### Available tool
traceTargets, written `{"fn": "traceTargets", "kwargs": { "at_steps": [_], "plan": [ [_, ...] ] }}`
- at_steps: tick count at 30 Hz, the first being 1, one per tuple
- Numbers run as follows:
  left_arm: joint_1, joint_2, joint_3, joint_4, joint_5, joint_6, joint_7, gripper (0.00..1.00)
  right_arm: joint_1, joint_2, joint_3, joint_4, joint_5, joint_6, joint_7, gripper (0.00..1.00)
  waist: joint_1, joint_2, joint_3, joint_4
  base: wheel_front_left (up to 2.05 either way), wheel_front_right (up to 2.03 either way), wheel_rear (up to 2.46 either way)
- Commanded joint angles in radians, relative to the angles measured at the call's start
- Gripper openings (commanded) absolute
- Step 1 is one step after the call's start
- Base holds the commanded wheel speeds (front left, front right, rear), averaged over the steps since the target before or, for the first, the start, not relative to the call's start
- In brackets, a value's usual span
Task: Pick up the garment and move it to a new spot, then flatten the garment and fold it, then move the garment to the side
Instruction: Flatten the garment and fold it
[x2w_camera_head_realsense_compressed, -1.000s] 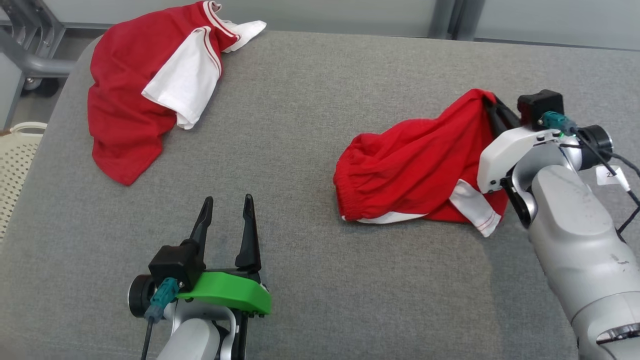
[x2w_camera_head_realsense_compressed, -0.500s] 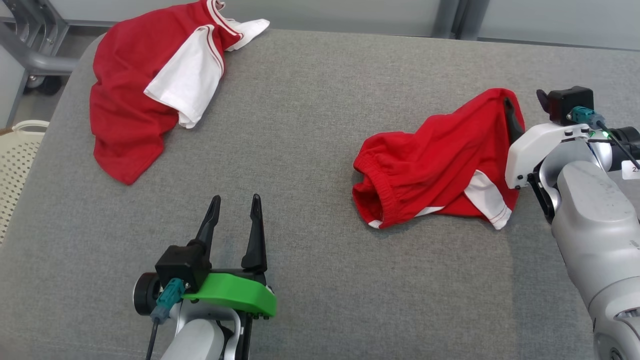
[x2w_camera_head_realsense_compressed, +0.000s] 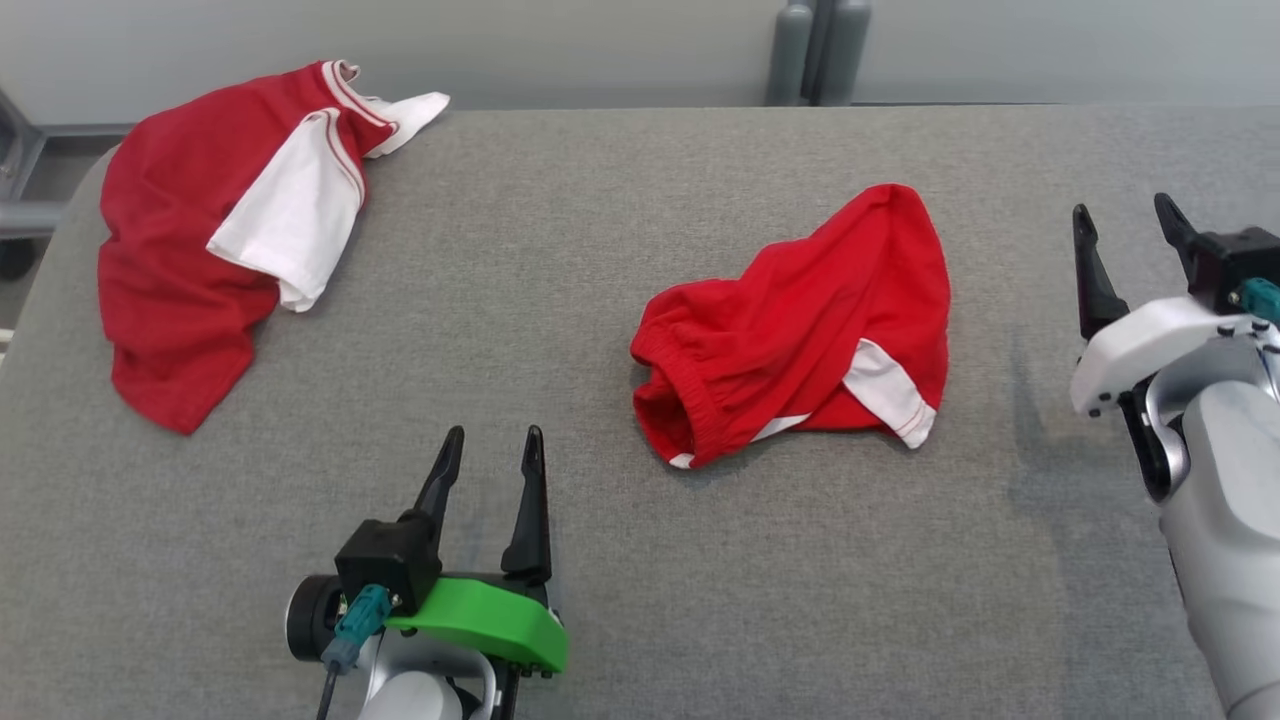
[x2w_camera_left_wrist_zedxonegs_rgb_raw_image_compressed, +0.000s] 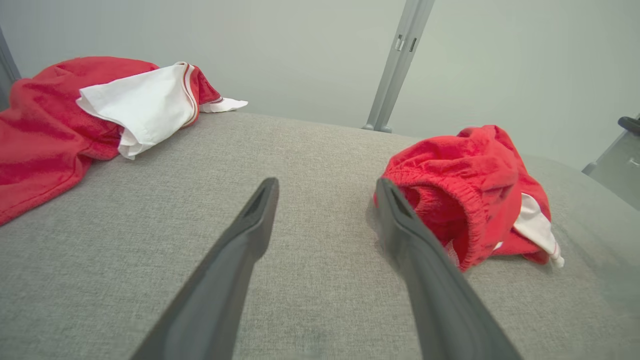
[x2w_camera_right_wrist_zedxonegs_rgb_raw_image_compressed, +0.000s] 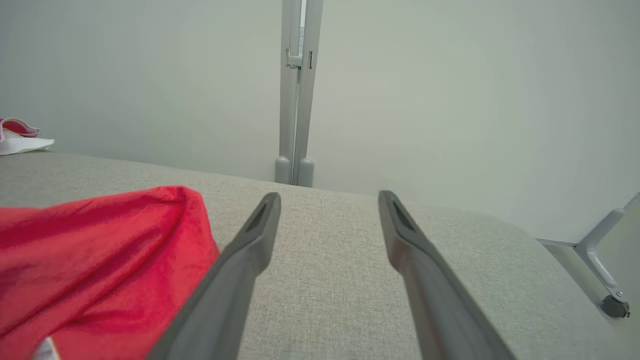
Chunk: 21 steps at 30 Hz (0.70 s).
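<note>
The garment (x2w_camera_head_realsense_compressed: 800, 330), crumpled red shorts with white trim, lies loose near the middle of the grey padded table (x2w_camera_head_realsense_compressed: 600, 250). In the left wrist view the garment (x2w_camera_left_wrist_zedxonegs_rgb_raw_image_compressed: 465, 190) sits just right of the fingers, its elastic waistband facing them. My right gripper (x2w_camera_head_realsense_compressed: 1125, 218) stands open to the right of the shorts, apart from them, with nothing between its fingers. From the right wrist, the red cloth (x2w_camera_right_wrist_zedxonegs_rgb_raw_image_compressed: 90, 260) lies left of the open gripper (x2w_camera_right_wrist_zedxonegs_rgb_raw_image_compressed: 327, 197). Near the front edge, my left gripper (x2w_camera_head_realsense_compressed: 492, 436) is open and empty; the same gripper (x2w_camera_left_wrist_zedxonegs_rgb_raw_image_compressed: 325, 184) hovers over bare table.
A second garment (x2w_camera_head_realsense_compressed: 210, 230), a red shirt with white sleeves, lies bunched at the table's far left corner; it appears again as a red and white shirt (x2w_camera_left_wrist_zedxonegs_rgb_raw_image_compressed: 75, 120). A grey upright post (x2w_camera_head_realsense_compressed: 815, 50) stands behind the far edge. Bare table lies between both garments.
My right gripper has opened and let go of the shorts, then drawn away to the right. The shorts dropped crumpled onto the table. The head camera has shifted.
</note>
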<state>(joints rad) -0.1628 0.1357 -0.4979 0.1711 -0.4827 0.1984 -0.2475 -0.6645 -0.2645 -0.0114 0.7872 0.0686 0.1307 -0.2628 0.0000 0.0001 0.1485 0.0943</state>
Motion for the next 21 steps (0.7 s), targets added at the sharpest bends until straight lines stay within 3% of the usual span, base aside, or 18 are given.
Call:
{"fn": "traceTargets", "kwargs": {
  "at_steps": [1, 10, 21],
  "plan": [
    [0.014, -0.001, -0.004, 0.001, 0.0, 0.003, 0.002, 1.0, 0.054, 0.005, -0.009, -0.051, 0.015, 0.0, -0.003, 1.0, 0.0, -0.0001, -0.025, -0.044, 0.0, 0.0, 0.0],
    [0.036, 0.005, -0.008, -0.001, -0.005, 0.015, 0.004, 1.0, 0.32, 0.08, -0.094, -0.394, 0.017, 0.0, -0.003, 1.0, 0.0, -0.0001, -0.059, -0.113, 0.0, 0.0, 0.0],
    [0.078, 0.022, -0.007, 0.004, -0.023, 0.022, 0.009, 1.0, 0.569, 0.179, -0.061, -0.658, 0.01, 0.0, 0.027, 1.0, 0.0, -0.0001, -0.106, -0.148, 0.0, 0.0, 0.0]
  ]
}}
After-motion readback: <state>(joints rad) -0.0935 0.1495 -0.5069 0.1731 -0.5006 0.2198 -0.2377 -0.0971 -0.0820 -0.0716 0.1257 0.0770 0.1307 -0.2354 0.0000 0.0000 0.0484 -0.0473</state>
